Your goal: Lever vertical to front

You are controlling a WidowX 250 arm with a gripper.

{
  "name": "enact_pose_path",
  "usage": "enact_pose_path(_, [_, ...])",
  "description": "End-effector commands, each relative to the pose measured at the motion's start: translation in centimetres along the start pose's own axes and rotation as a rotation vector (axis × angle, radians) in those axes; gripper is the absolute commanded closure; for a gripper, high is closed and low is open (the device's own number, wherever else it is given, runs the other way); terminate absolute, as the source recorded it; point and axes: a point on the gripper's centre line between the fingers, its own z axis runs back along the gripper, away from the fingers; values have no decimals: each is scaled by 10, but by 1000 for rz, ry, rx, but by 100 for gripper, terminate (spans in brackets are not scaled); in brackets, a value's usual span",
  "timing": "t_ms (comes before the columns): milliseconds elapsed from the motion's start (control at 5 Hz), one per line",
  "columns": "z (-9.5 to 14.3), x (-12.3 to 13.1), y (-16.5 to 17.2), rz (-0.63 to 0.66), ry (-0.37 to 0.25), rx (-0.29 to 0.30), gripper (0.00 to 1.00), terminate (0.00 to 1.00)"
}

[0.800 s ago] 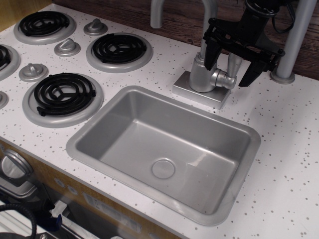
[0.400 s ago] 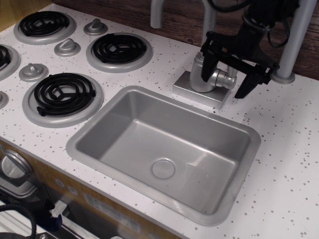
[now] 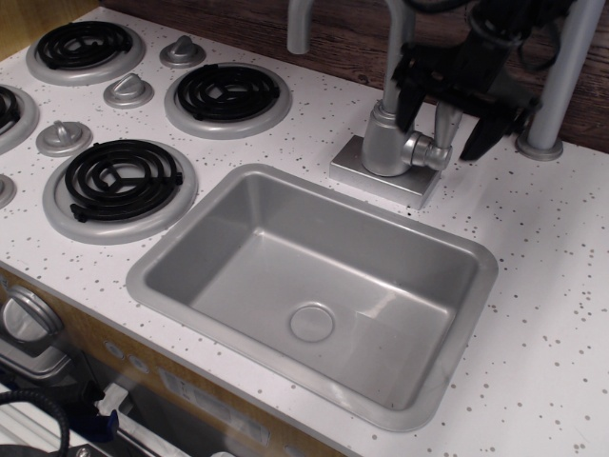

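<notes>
The lever (image 3: pixel 445 122) is a short silver-grey rod standing upright from a round pivot (image 3: pixel 426 152) on the right side of the faucet's cylindrical base (image 3: pixel 381 143). My black gripper (image 3: pixel 440 131) hangs over it from the upper right, open, with one finger (image 3: pixel 407 90) left of the rod and the other finger (image 3: pixel 481 133) right of it. The jaws straddle the lever without closing on it. The top of the lever is hidden behind the gripper body.
The grey sink basin (image 3: pixel 171 257) lies in front of the faucet. The curved spout (image 3: pixel 301 24) rises behind. A grey post (image 3: pixel 552 105) stands just right of the gripper. Stove burners (image 3: pixel 226 93) and conical knobs (image 3: pixel 127 90) lie at the left.
The gripper first sank lower around the lever, then rose and shifted slightly right. The lever still stands upright.
</notes>
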Motion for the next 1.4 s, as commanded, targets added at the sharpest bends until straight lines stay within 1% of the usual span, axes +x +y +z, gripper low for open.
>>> enact_pose_path(0, [18,33,3,3,-102,-38,0,0])
enact_pose_path(200, [15,39,0,-5,-109,-43,0,0])
enact_pose_path(400, [5,40,-4,2,-97,-53,0,0])
enact_pose_path(600, [3,38,-4,12,-77,-56,100,0])
enact_pose_path(800, [2,28,-5,35,-44,-52,100,0])
enact_pose_path(1000, [3,7,-7,64,4,-46,100,0])
enact_pose_path(1200, [6,-6,-4,72,43,-46,100,0])
